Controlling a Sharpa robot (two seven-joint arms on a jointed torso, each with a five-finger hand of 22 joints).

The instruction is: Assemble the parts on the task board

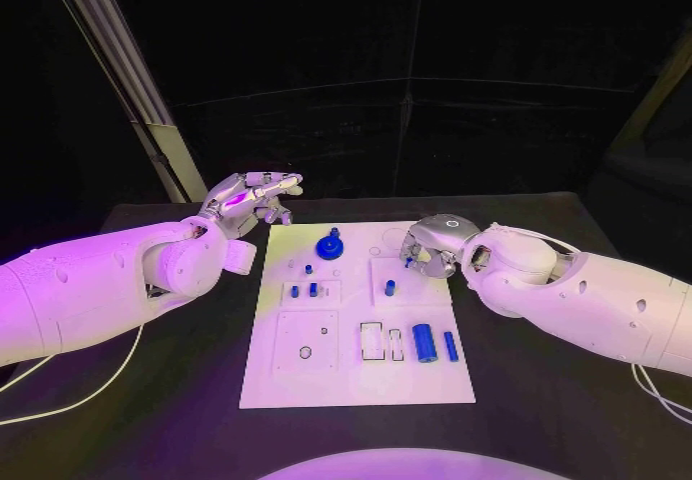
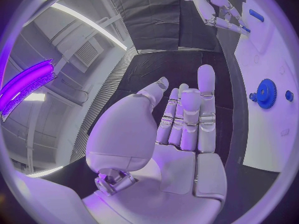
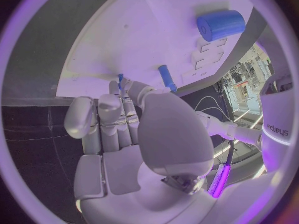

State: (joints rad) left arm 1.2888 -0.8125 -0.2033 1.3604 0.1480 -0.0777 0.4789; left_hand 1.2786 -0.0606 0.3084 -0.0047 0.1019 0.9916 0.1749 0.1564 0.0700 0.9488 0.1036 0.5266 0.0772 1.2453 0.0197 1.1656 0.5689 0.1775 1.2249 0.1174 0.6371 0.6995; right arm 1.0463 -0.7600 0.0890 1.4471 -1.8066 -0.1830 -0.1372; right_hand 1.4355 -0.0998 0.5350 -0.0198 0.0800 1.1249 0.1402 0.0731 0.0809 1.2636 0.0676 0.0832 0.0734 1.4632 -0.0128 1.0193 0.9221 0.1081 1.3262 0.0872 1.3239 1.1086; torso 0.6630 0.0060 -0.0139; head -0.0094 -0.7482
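**Board at frame centre, both hands at its upper corners**

A flat, matte white task board (image 1: 281, 385) is seen mid-frame on the black table (image 1: 548, 410). A toothed blue gear (image 1: 330, 245) stands at its upper middle; a smooth blue cylinder (image 1: 424, 342) lies lower right.

Left hand (image 1: 254, 202), glossy silver, is held empty, fingers apart and partly curled, upper left of the board.

Right hand (image 1: 428, 248): a thin blue pin (image 3: 121, 78) is pinched at its fingertips, upper right.

Dark cloth drapes behind.

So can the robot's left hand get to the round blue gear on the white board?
Probably yes. The left hand is empty, fingers apart, beside the white board, and nothing stands between it and the round blue gear.
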